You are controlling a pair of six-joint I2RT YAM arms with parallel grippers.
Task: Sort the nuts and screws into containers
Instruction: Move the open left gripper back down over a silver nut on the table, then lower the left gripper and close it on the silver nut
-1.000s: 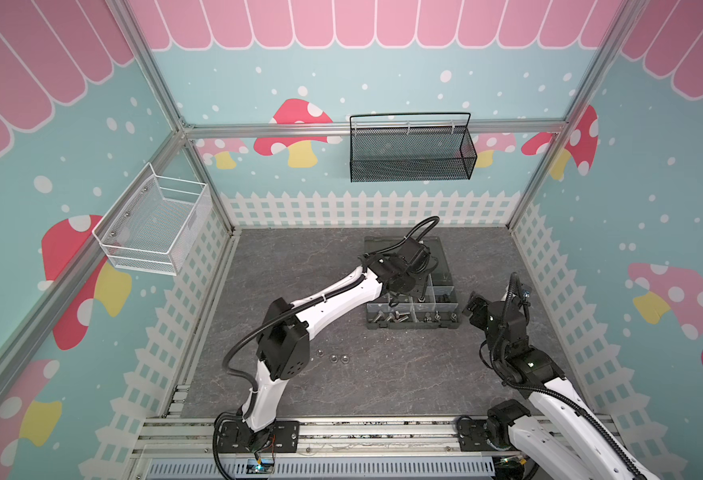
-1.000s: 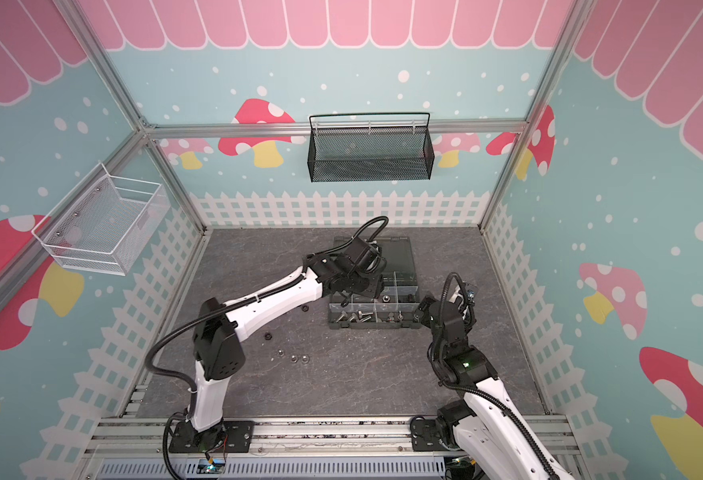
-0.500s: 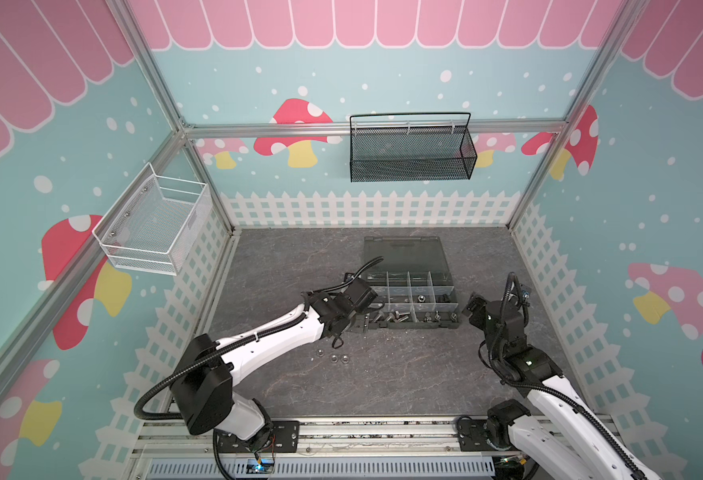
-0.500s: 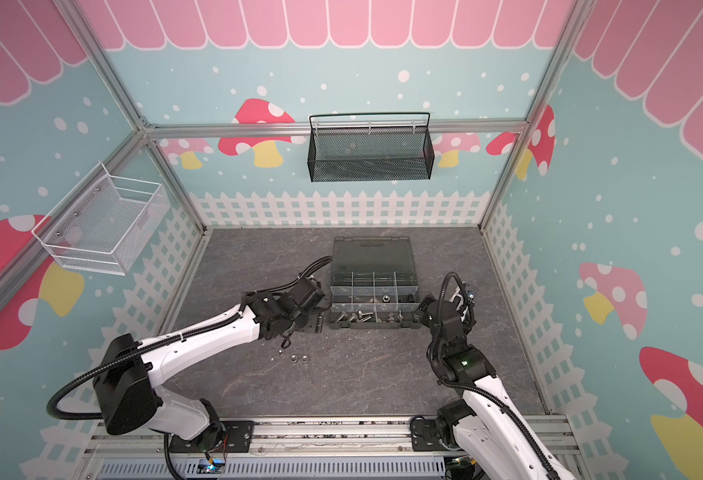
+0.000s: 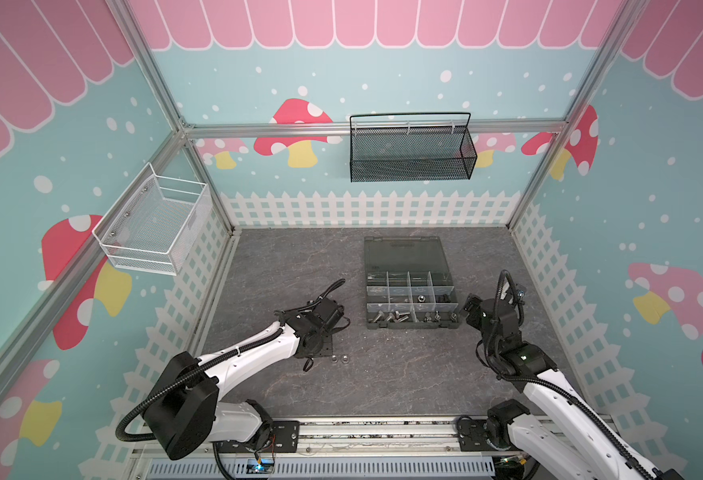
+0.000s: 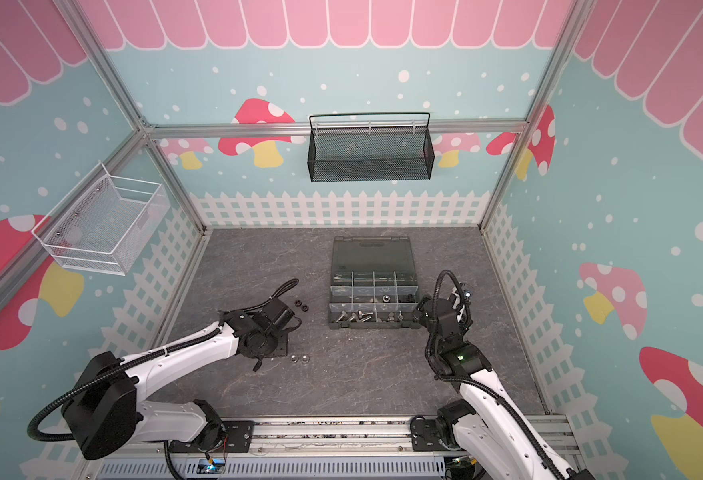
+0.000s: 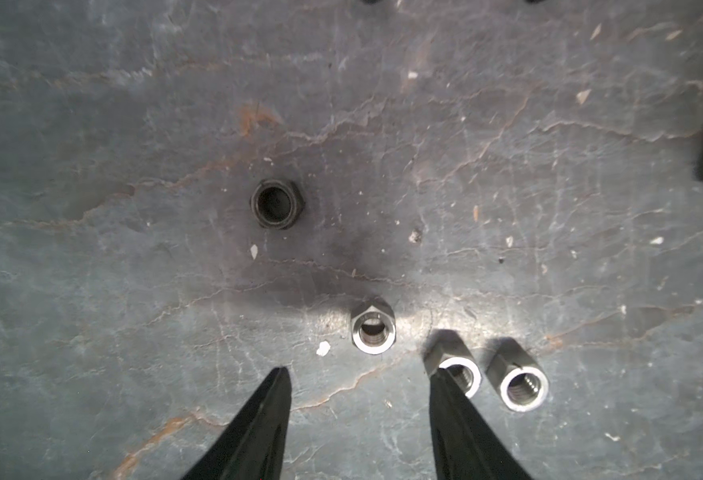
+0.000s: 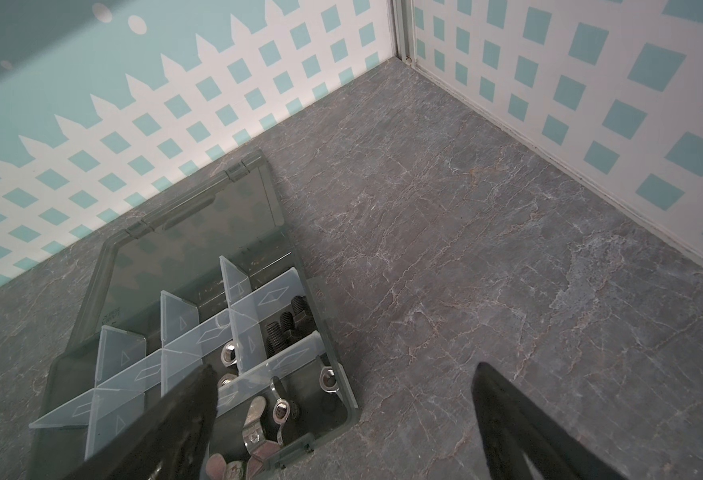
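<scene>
On the floor lie a black nut (image 7: 278,204) and three silver nuts (image 7: 373,330), seen in the left wrist view. My left gripper (image 7: 360,370) hangs open just above them with nothing between its fingers; one fingertip (image 7: 445,386) overlaps the middle silver nut (image 7: 462,370). Two of the silver nuts (image 5: 339,358) show beside the left wrist in both top views. The organizer box (image 5: 408,327) lies open, its containers (image 8: 200,332) holding silver screws (image 5: 389,318), black screws (image 8: 285,328) and a silver nut (image 8: 328,380). My right gripper (image 8: 345,370) stands open at the box's front right corner.
Two more black nuts (image 6: 302,306) lie on the floor left of the box. Wing nuts (image 8: 258,419) fill the box's nearest corner compartment. A black mesh basket (image 5: 412,156) hangs on the back wall and a white wire basket (image 5: 154,226) on the left wall.
My left arm has swung from above the box down to the loose nuts at the front left, and its jaws have narrowed a little. The right arm has not moved.
</scene>
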